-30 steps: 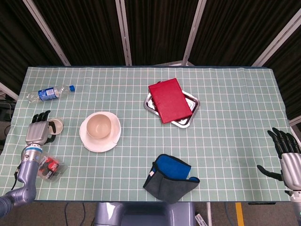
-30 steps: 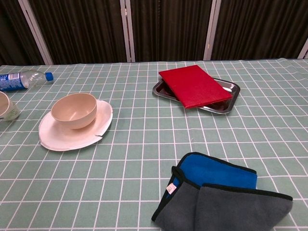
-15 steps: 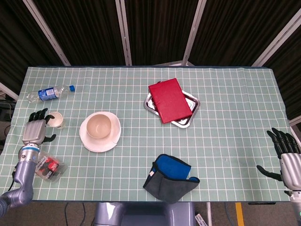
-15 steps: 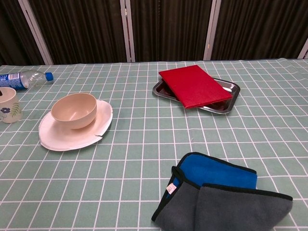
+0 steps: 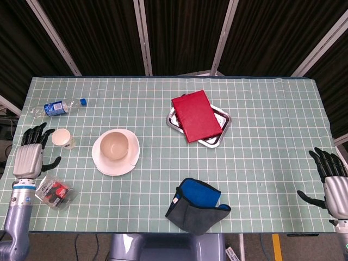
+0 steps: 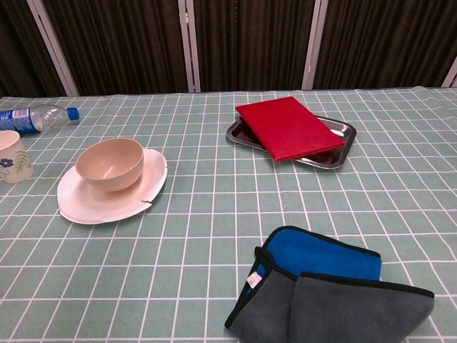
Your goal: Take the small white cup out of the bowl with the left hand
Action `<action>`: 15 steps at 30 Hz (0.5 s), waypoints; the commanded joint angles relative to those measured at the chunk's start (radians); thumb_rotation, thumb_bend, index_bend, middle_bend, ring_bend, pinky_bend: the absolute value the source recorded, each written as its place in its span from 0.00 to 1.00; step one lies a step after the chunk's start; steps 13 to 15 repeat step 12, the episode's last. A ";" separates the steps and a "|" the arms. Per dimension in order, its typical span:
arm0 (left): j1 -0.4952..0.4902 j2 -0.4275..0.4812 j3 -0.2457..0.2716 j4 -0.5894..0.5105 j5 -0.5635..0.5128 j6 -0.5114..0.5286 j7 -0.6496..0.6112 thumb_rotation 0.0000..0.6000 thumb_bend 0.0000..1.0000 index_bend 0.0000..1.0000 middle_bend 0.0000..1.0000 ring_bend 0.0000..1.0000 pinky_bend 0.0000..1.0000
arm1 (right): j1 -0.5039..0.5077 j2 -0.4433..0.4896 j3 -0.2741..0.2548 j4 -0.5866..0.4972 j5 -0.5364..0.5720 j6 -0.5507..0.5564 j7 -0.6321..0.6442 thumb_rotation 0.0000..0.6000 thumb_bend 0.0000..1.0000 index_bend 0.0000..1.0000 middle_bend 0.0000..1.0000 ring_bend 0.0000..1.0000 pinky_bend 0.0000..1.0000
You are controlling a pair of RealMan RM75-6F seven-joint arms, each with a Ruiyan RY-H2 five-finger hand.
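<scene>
The small white cup stands upright on the table, left of the beige bowl. That bowl sits empty on a white plate. My left hand hovers at the table's left edge, a short gap left of the cup, fingers spread and holding nothing. At the right edge my right hand is open too, far from everything. The chest view shows neither hand.
A plastic bottle lies behind the cup. A red packet lies near my left forearm. A red book rests on a metal tray. A blue-grey cloth lies at the front.
My left hand let go of the cup, which went from tilted to upright on the table. The hand then drew back to the left edge and up. The right hand stayed put.
</scene>
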State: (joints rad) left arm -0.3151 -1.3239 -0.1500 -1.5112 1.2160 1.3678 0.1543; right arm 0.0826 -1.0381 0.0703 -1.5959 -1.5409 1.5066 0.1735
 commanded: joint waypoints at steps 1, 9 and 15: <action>0.105 0.043 0.050 -0.095 0.074 0.151 0.049 1.00 0.26 0.08 0.00 0.00 0.00 | 0.003 -0.003 0.000 0.002 0.003 -0.006 -0.005 1.00 0.03 0.04 0.00 0.00 0.00; 0.190 0.067 0.101 -0.131 0.102 0.242 0.134 1.00 0.18 0.00 0.00 0.00 0.00 | 0.019 -0.024 0.001 0.019 0.023 -0.045 -0.032 1.00 0.03 0.04 0.00 0.00 0.00; 0.216 0.087 0.109 -0.149 0.125 0.272 0.119 1.00 0.18 0.00 0.00 0.00 0.00 | 0.020 -0.031 -0.001 0.020 0.016 -0.040 -0.047 1.00 0.03 0.04 0.00 0.00 0.00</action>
